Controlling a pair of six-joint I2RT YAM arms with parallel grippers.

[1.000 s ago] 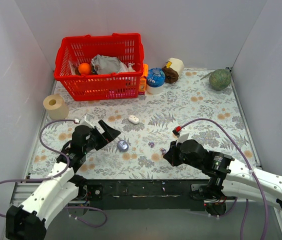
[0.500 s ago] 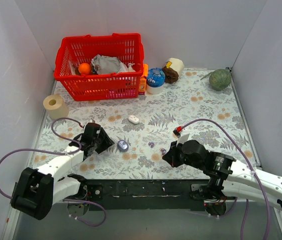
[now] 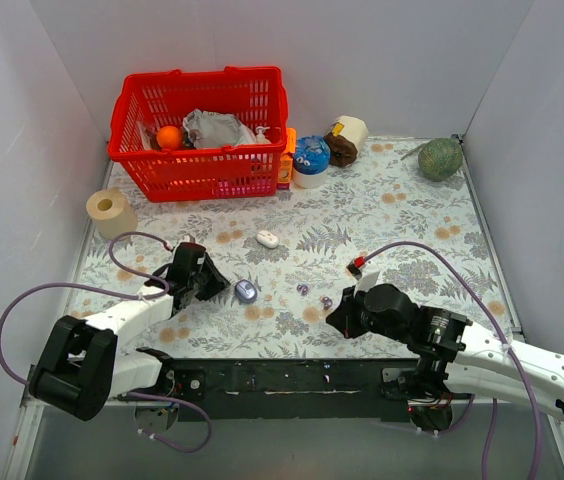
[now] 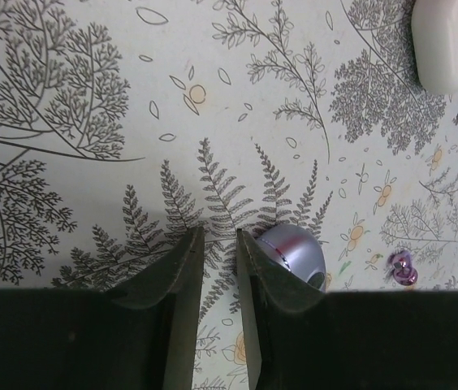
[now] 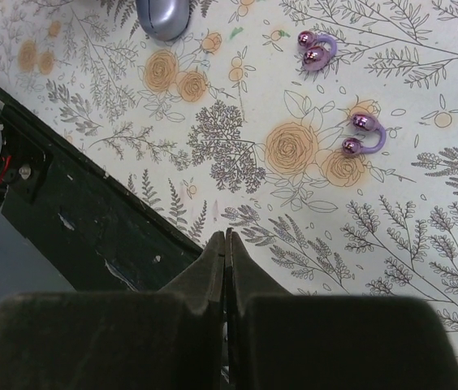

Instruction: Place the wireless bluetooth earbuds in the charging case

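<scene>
- The table (image 3: 412,200) with the flower cloth has much free room in the middle. Walls close its left, right and far sides, and a black strip runs along the near edge.
- The red basket (image 3: 202,175) stands at the far left corner, well apart from both arms, as it did a second ago.
- The left gripper (image 3: 214,281) was lifted and wide one second ago. Now it lies low over the cloth and its fingers (image 4: 182,268) are nearly together. Only a thin slit remains between them, with nothing in it.
- The right gripper (image 5: 227,236) is pressed fully together and holds nothing. It hangs over the near edge of the cloth and has hardly moved.
- The charging case (image 4: 294,253) has not moved. It lies outside the slit, just beside one left finger, which partly hides it. I cannot tell if they touch.
- A small white oval thing (image 3: 267,239) lies farther back, with open cloth all around it.
- The two purple earbuds (image 5: 314,50) (image 5: 363,134) lie on the cloth between the case and the right gripper, apart from each other, in the same places as before.
</scene>
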